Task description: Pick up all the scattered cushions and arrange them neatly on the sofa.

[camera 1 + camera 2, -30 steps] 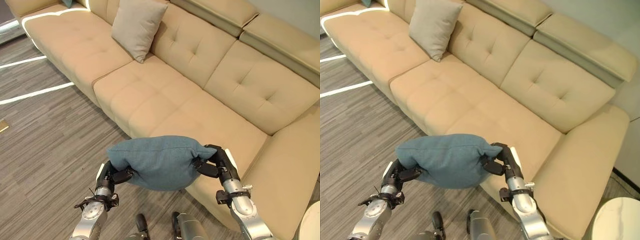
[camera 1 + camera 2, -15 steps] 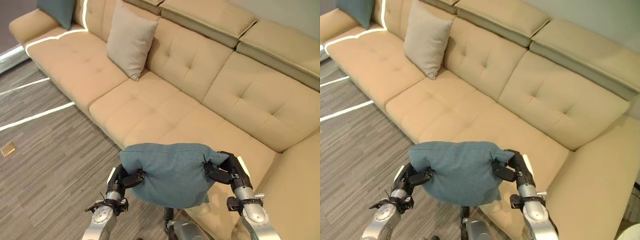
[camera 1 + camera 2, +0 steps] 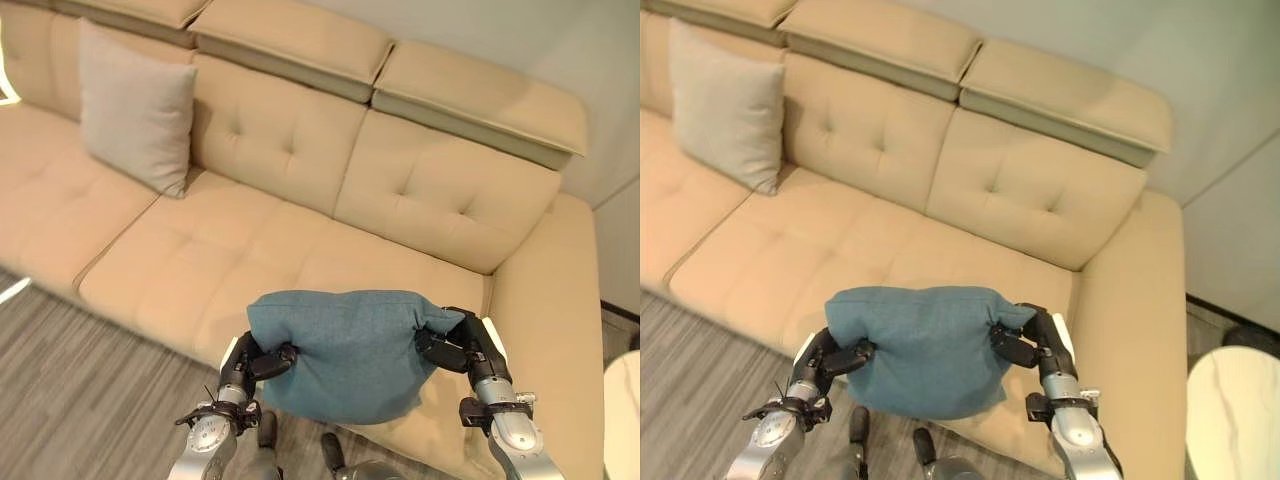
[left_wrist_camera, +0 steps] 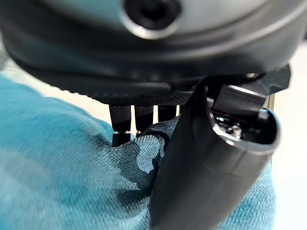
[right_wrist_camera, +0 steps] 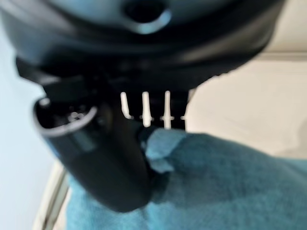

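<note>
A teal cushion [image 3: 345, 350] hangs in the air between my two hands, over the front edge of the beige sofa [image 3: 300, 240]. My left hand [image 3: 248, 362] pinches its left corner, and in the left wrist view the thumb [image 4: 201, 167] presses the teal cloth [image 4: 72, 182] against the fingers. My right hand [image 3: 462, 350] pinches the right corner; the right wrist view has its thumb [image 5: 100, 163] on the bunched cloth [image 5: 201, 182]. A grey cushion [image 3: 135, 120] leans upright against the sofa's backrest at the left.
The sofa's seat [image 3: 900, 260] between the grey cushion and the right armrest [image 3: 545, 310] is bare. Grey wood-look floor [image 3: 80, 400] lies at the lower left. A white round tabletop [image 3: 1235, 410] stands at the lower right, beside the armrest.
The camera has swung to the right along the sofa, so the grey cushion now sits at the far left. Both hands keep their hold on the teal cushion, which stays at the sofa's front.
</note>
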{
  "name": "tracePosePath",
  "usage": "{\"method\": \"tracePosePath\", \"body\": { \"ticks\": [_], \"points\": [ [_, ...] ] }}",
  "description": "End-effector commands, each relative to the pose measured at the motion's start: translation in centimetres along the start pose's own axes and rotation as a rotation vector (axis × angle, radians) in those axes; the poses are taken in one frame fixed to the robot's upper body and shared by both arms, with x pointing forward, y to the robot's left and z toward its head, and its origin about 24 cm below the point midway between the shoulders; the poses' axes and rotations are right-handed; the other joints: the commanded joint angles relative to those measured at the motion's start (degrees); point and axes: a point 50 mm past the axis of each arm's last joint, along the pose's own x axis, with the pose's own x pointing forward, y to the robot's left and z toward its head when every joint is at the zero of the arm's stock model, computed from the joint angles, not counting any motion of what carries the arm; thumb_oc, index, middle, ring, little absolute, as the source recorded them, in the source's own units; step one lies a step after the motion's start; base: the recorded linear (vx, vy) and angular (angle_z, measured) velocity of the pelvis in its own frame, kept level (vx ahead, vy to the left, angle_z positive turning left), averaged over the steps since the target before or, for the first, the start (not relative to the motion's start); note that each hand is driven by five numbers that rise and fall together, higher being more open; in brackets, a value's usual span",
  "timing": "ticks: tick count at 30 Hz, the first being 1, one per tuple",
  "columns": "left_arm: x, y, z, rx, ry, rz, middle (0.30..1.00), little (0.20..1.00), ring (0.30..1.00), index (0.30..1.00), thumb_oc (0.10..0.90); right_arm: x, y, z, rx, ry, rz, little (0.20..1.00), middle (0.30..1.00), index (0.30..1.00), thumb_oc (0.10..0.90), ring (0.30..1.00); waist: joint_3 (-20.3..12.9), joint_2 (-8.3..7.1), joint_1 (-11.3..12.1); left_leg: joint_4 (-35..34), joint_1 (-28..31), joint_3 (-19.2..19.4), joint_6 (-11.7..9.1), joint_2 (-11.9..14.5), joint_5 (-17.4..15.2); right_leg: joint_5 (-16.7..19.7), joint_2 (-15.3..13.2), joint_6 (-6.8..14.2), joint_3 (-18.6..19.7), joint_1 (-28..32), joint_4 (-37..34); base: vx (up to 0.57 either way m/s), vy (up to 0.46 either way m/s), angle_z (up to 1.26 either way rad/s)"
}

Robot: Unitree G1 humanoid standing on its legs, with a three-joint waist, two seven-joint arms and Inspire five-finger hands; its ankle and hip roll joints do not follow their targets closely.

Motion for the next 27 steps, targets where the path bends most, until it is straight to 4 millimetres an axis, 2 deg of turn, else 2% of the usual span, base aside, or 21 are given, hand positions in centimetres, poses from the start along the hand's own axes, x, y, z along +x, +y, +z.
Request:
{"method": "tracePosePath", "body": {
  "ticks": [1,3,4,5,8,11,12,13,14,16,17,20,22,23,25,26,27],
  "points": [
    [1.2,-3.2,7.3,0.008,-0.368,-0.188,0.3,0.3,0.3,0.3,0.4,1.8,0.8,6.0,0.067,-0.333,0.02,0.3,0.3,0.3,0.4,0.3,-4.38,-1.62,0.57,3.48,0.42,2.97,-1.16,0.23,-7.15,1.03,-1.75,4.3,-0.43,0.77,-0.74,0.04,0.153,-1.0],
    [1.5,-2.8,7.9,0.026,-0.387,-0.167,0.3,0.3,0.3,0.3,0.4,2.3,1.7,6.7,0.072,-0.36,0.044,0.3,0.3,0.3,0.4,0.3,-4.02,-1.6,0.5,2.31,2.47,6.76,0.35,-0.08,-7.75,1.7,-2.4,6.44,0.94,-1.33,3.01,0.05,0.209,-0.75],
    [1.5,-2.8,7.9,0.026,-0.388,-0.167,0.3,0.3,0.3,0.3,0.4,2.3,1.7,6.7,0.072,-0.361,0.044,0.3,0.3,0.3,0.4,0.3,-4.13,-1.58,0.61,2.22,2.29,6.88,0.3,0.01,-7.55,1.92,-2.32,6.43,1.07,-1.56,2.95,0.02,0.2,-0.74],
    [1.7,-2.4,8.6,0.03,-0.413,-0.143,0.3,0.3,0.3,0.3,0.4,2.7,2.5,7.1,0.079,-0.375,0.062,0.3,0.3,0.3,0.4,0.3,-3.42,-1.62,1.18,1.59,3.0,9.17,0.71,0.31,-7.7,3.22,-2.77,7.41,-1.65,-3.83,5.93,0.0,0.11,-0.93],
    [1.7,-2.2,8.7,0.03,-0.425,-0.134,0.3,0.3,0.3,0.3,0.4,2.7,2.9,7.0,0.095,-0.369,0.068,0.3,0.3,0.3,0.4,0.3,-3.56,-1.45,1.87,0.0,5.53,11.83,0.86,0.17,-8.49,2.72,-4.59,6.72,-11.47,-4.88,6.87,0.1,0.129,-1.04],
    [1.5,-2.0,8.5,0.025,-0.418,-0.126,0.3,0.3,0.3,0.3,0.4,2.7,2.8,6.7,0.096,-0.357,0.061,0.3,0.3,0.3,0.4,0.3,-4.52,-1.38,2.12,-0.91,7.23,14.12,0.77,-0.39,-9.03,2.6,-4.0,5.72,-20.1,-5.8,4.37,0.11,0.07,-0.65],
    [1.5,-2.0,8.5,0.019,-0.418,-0.126,0.3,0.3,0.3,0.3,0.4,2.6,2.8,6.6,0.097,-0.352,0.06,0.3,0.3,0.3,0.4,0.3,-4.72,-1.37,2.19,-1.08,7.49,14.47,0.79,-0.65,-9.14,2.23,-3.66,5.3,-22.22,-5.85,3.48,0.06,0.018,-0.19],
    [1.5,-2.0,8.5,0.019,-0.417,-0.126,0.3,0.3,0.3,0.3,0.4,2.6,2.8,6.6,0.097,-0.352,0.06,0.3,0.3,0.3,0.4,0.3,-4.71,-1.34,2.1,-1.11,7.51,14.37,0.78,-0.64,-9.13,2.23,-3.65,5.29,-22.32,-5.78,3.43,0.07,-0.009,-0.36],
    [1.4,-2.0,8.7,0.005,-0.429,-0.12,0.3,0.3,0.3,0.3,0.4,2.5,2.7,6.5,0.095,-0.352,0.044,0.3,0.3,0.3,0.4,0.3,-5.16,-1.48,2.59,-1.28,7.9,15.21,0.75,-1.07,-9.26,1.87,-4.1,5.19,-25.85,-4.65,1.23,0.08,-0.026,-0.24],
    [1.4,-2.3,8.5,0.004,-0.422,-0.132,0.3,0.3,0.3,0.3,0.4,2.4,2.5,6.4,0.085,-0.349,0.04,0.3,0.3,0.3,0.4,0.3,-5.2,-1.5,2.08,-1.19,8.15,14.97,0.8,-1.32,-9.4,1.72,-3.17,4.63,-24.32,-3.89,0.16,0.06,-0.025,-0.07],
    [1.5,-2.6,8.4,-0.003,-0.42,-0.135,0.3,0.3,0.3,0.3,0.4,2.3,2.3,6.2,0.079,-0.345,0.029,0.3,0.3,0.3,0.4,0.3,-5.24,-1.47,1.41,-0.87,8.13,14.54,0.83,-1.72,-9.4,1.75,-1.79,4.18,-20.71,-3.77,-0.22,0.06,-0.032,0.12],
    [1.6,-2.9,8.8,-0.016,-0.441,-0.151,0.3,0.3,0.3,0.3,0.4,2.2,1.5,6.3,0.072,-0.353,0.002,0.3,0.3,0.3,0.4,0.3,-5.74,-1.07,1.04,1.04,8.1,15.56,0.52,-2.49,-10.81,2.68,-2.11,3.74,-20.2,-1.93,-3.13,0.04,-0.037,0.1],
    [1.5,-3.1,9.0,-0.029,-0.453,-0.167,0.3,0.3,0.3,0.3,0.4,2.1,0.9,6.3,0.065,-0.352,-0.008,0.3,0.3,0.3,0.4,0.3,-5.31,-1.38,0.81,9.19,6.21,15.09,-1.45,-2.05,-12.44,2.79,-2.76,2.81,-19.77,0.3,-5.1,0.02,-0.079,0.17],
    [1.4,-3.1,9.2,-0.035,-0.46,-0.162,0.3,0.3,0.3,0.3,0.4,2.2,0.8,6.4,0.063,-0.355,-0.01,0.3,0.3,0.3,0.4,0.3,-4.98,-1.49,1.19,12.37,5.04,13.87,-2.09,-1.8,-12.21,2.82,-2.74,2.47,-19.35,0.78,-5.29,0.01,-0.053,0.27],
    [1.5,-3.0,9.3,-0.042,-0.464,-0.157,0.3,0.3,0.3,0.3,0.4,2.2,0.8,6.5,0.067,-0.355,-0.008,0.3,0.3,0.3,0.4,0.3,-4.8,-1.52,1.64,14.2,4.12,12.3,-2.5,-1.89,-12.07,2.79,-2.67,2.22,-19.0,1.12,-5.65,0.01,-0.001,0.01],
    [1.4,-3.1,9.4,-0.057,-0.47,-0.155,0.3,0.3,0.3,0.3,0.4,2.3,0.7,6.4,0.062,-0.348,-0.011,0.3,0.3,0.3,0.4,0.3,-4.73,-1.71,2.05,15.36,2.51,10.3,-2.71,-1.26,-12.61,2.76,-3.14,2.15,-18.58,1.64,-6.18,0.04,0.043,-0.15],
    [1.3,-3.1,9.3,-0.064,-0.47,-0.153,0.3,0.3,0.3,0.3,0.4,2.3,0.5,6.4,0.056,-0.348,-0.016,0.3,0.3,0.3,0.4,0.3,-5.09,-1.76,1.88,13.9,2.47,10.58,-2.5,-0.08,-13.05,2.74,-3.68,2.46,-18.77,1.76,-6.42,0.07,0.066,-0.08]
  ]
}}
